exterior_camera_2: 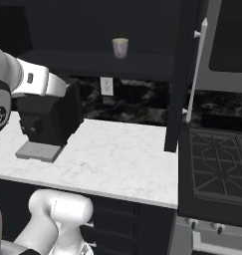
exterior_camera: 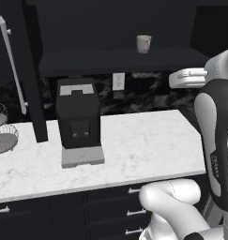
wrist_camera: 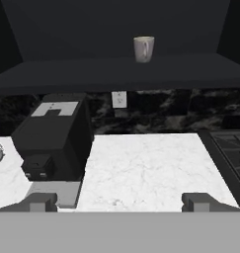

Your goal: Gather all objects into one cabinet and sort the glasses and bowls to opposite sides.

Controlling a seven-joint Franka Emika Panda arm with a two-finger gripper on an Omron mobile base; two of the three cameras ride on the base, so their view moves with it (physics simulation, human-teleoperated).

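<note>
A grey-beige cup (exterior_camera: pixel 143 43) (exterior_camera_2: pixel 120 48) (wrist_camera: pixel 143 49), one of the glasses, stands upright on the wide dark shelf of the open black cabinet (exterior_camera: pixel 120 62) (exterior_camera_2: pixel 87 62) (wrist_camera: pixel 116 75). My gripper (wrist_camera: pixel 120 202) is open with nothing between its fingers. It hovers over the white counter, well short of the shelf and slightly above it, and looks toward the cup. The bowls are out of view.
A black coffee machine (exterior_camera: pixel 79 117) (exterior_camera_2: pixel 50 119) (wrist_camera: pixel 52 136) stands on the marble counter (exterior_camera: pixel 148 140) (exterior_camera_2: pixel 117 159), left of the cup. Open cabinet doors with long handles (exterior_camera: pixel 12 65) (exterior_camera_2: pixel 197 69) hang at both sides. A wire basket (exterior_camera: pixel 3 133) is far left, a stove (exterior_camera_2: pixel 217 169) to the right.
</note>
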